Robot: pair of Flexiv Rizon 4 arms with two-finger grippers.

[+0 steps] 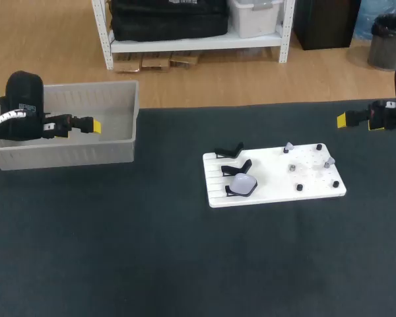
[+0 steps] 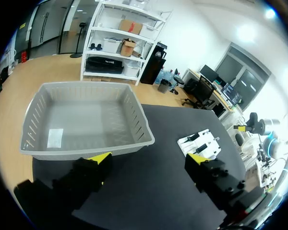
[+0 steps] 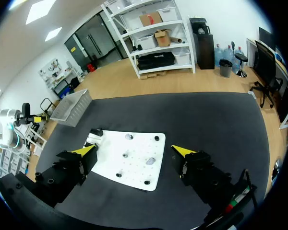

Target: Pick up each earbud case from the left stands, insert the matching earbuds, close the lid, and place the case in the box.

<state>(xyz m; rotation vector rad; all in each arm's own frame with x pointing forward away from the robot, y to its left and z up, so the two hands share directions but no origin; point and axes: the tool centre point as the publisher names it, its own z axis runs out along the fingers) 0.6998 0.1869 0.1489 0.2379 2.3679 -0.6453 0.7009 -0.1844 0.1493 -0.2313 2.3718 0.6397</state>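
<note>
A grey box (image 1: 122, 105) stands on the dark worktop (image 1: 152, 251), well to the left of the white board (image 1: 277, 178) and a little behind it. The left tool (image 1: 94, 125) hangs over this box, on the side away from the board. In the left wrist view the tool (image 2: 148, 158) is spread wide with nothing between its yellow tips. The box's rim (image 2: 86, 148) lies just ahead of it, and the board (image 2: 204, 141) is further off beyond its finger.

Three black stands line the board's left edge. The pale earbud case (image 1: 244, 183) sits in the nearest stand (image 1: 232, 191). The other two stands (image 1: 229, 151) (image 1: 239, 166) are behind it. Small pegs and small pale pieces (image 1: 289, 147) dot the board's right half; they are too small to identify.

The right tool (image 1: 343, 119) hangs near the right end of the board and behind it. In its wrist view this tool (image 3: 134, 150) is also spread wide and holds nothing, and the board (image 3: 134, 170) lies ahead of it.
</note>
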